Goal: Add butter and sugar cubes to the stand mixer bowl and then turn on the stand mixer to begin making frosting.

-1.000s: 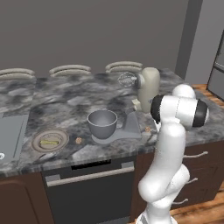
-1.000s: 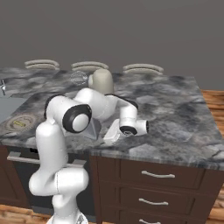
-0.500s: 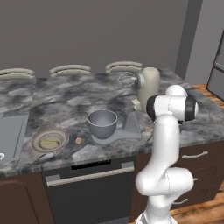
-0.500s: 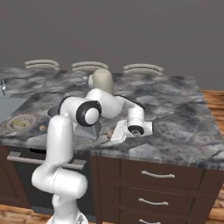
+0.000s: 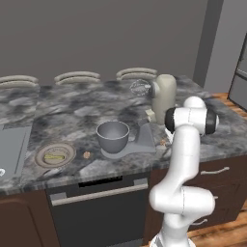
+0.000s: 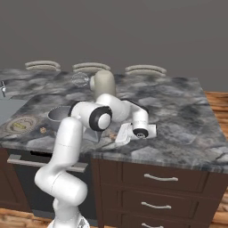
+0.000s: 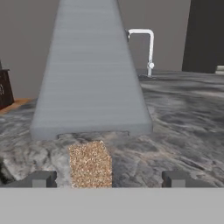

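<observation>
Arm [image 5: 185,159]: glossy white, smooth rounded tubular links, bulbous at each bend. Joints capped with light grey round discs ringed in black; one such cap faces the left base view at the upper bend, another faces the right base view. Wrist end white with a dark circular cap. Fingertips [image 7: 41,178] small, blocky, dark grey, square-edged. No cables, screws or markings discernible on it.

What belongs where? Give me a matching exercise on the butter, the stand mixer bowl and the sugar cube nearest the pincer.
Things:
1. butter
2. stand mixer bowl
3. sugar cube

Places:
A. on the mixer's grey base plate
B. on the round tan plate
C. on the counter, just ahead of the open pincer

Pairs: 1-B, 2-A, 3-C
</observation>
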Available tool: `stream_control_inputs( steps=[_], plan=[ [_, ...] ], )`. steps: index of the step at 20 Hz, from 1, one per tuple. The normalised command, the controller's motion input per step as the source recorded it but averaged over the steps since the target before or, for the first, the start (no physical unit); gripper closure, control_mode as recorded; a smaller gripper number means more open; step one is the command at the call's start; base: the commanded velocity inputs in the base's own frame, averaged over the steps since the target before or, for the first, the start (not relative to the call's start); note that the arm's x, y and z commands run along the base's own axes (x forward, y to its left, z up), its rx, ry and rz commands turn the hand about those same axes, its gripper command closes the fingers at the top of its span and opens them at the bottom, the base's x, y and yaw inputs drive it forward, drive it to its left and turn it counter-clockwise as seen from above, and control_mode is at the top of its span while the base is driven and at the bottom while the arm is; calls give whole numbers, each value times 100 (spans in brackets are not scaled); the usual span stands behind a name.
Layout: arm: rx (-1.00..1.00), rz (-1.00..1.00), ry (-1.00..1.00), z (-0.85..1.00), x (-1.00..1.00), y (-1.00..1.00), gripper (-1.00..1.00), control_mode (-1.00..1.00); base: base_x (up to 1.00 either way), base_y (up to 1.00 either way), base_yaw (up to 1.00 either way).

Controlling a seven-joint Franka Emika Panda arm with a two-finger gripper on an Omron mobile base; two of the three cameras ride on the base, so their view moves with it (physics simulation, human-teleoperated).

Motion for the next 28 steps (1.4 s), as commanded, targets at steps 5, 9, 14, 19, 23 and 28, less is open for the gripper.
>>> stream_control_inputs(
  steps=[5, 9, 14, 19, 23, 28],
  plan=[
    [0, 0, 0, -20, 7, 18, -100, -100, 0, 0, 0],
    [0, 0, 0, -9, -6, 21, -100, -100, 0, 0, 0],
    [0, 0, 0, -2, -3, 34, -100, -100, 0, 0, 0],
    [0, 0, 0, -12, 0, 13, -100, -100, 0, 0, 0],
    [0, 0, 0, -19, 0, 0, 100, -100, 0, 0, 0],
    [0, 0, 0, -9, 0, -6, 100, -100, 0, 0, 0]
  ],
)
